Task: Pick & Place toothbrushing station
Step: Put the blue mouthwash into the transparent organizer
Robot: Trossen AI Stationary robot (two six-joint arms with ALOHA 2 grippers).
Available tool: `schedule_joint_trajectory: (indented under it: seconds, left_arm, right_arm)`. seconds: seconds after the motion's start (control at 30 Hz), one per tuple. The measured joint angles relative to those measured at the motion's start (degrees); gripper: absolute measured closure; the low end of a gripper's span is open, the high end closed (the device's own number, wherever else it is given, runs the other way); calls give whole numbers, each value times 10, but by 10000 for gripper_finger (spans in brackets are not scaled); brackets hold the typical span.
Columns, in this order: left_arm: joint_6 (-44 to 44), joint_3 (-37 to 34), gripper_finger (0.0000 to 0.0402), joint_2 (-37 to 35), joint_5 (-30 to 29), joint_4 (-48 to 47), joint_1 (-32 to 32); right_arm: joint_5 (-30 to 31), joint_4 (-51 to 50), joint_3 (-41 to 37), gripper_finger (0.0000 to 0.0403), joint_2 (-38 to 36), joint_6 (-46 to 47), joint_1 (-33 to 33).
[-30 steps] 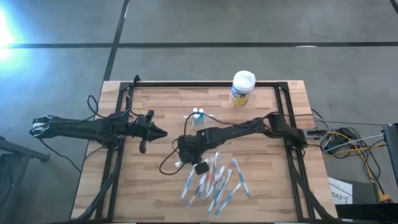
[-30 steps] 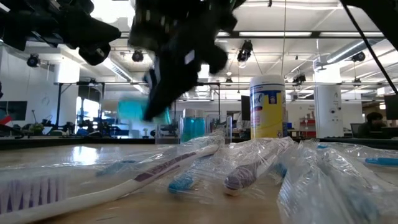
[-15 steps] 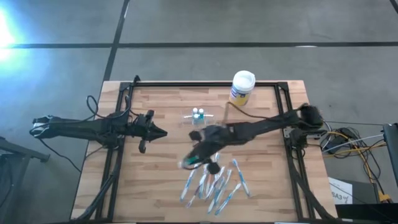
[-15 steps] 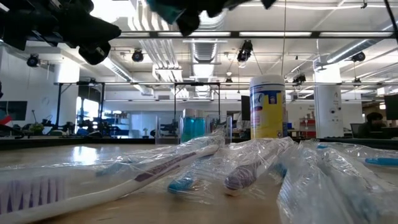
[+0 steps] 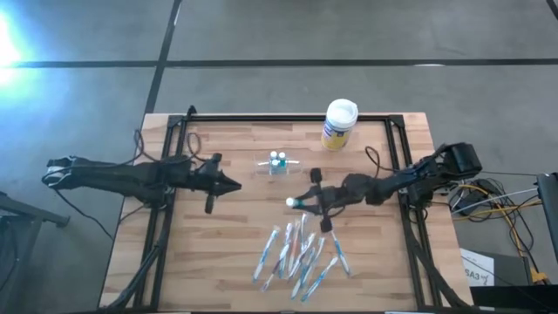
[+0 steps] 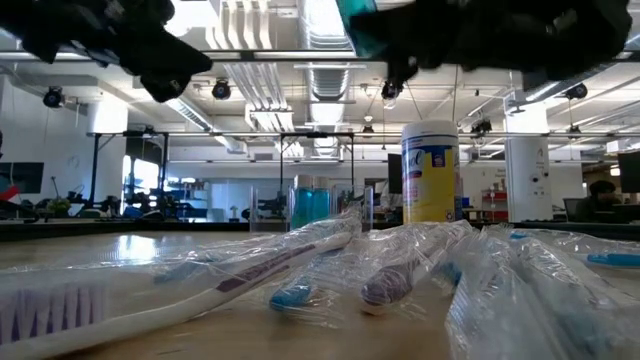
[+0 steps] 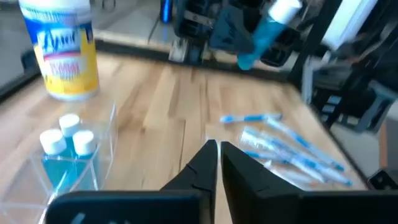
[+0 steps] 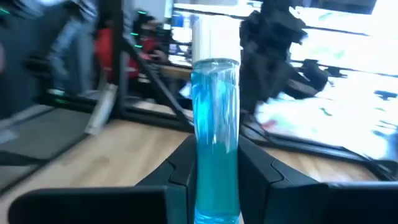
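The toothbrushing station point(image 5: 277, 164) is a small see-through holder standing on the table's far middle, with three white-capped blue bottles point(image 7: 68, 142) in it. My right gripper point(image 5: 305, 201) hovers right of it, above the wood, shut on a fourth blue bottle point(image 8: 216, 124) with a white cap point(image 8: 216, 40). My left gripper point(image 5: 231, 185) hangs shut and empty to the holder's left; its fingers point(image 7: 208, 163) point toward the right arm. Several wrapped toothbrushes point(image 5: 301, 253) lie in a heap at the near middle. My right gripper pinches the bottle's lower body point(image 8: 216, 180) between its two fingers point(image 8: 183, 165), one on each side. The fingers come level from the table's right side. The bottle sticks out ahead of them, cap end point(image 5: 292, 202) toward the table's left, lifted clear of the table.
A yellow-and-blue canister point(image 5: 340, 124) with a white lid stands at the far edge, right of the holder. A black frame point(image 5: 288, 118) runs along the table's far, left and right sides. Bare wood lies between the holder and the toothbrush heap.
My right gripper has swung away from beside the holder toward the table's right edge, tipping from pointing down to level and carrying the blue bottle clear of the table. My left gripper has edged slightly toward the table's middle.
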Motion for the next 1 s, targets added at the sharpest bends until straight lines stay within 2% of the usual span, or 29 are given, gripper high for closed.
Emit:
schedule_joint_trajectory:
  seconds: [0.13,0.23,0.37,0.5,0.63,0.73,0.8,1.0]
  left_arm:
    - [8,86,397,78,-1,-69,0]
    - [33,151,387,132,-2,-85,0]
    - [73,229,347,199,0,-85,-3]
    - [106,282,287,258,4,-73,-19]
    - [108,304,229,306,5,14,-30]
    - [107,311,202,336,5,63,-34]
    - [106,316,193,347,5,64,-35]
    - [109,318,188,363,23,64,-35]
  right_arm:
    - [14,93,-43,337,23,0,-8]
    - [13,92,-52,337,31,13,-19]
    - [14,98,-52,337,39,14,-22]
    - [11,90,-53,337,46,7,-22]
    - [11,91,-53,337,47,2,-24]
    - [8,91,-50,337,47,2,-24]
    - [5,91,-50,337,47,2,-24]
    - [-54,93,-41,336,47,-7,-28]
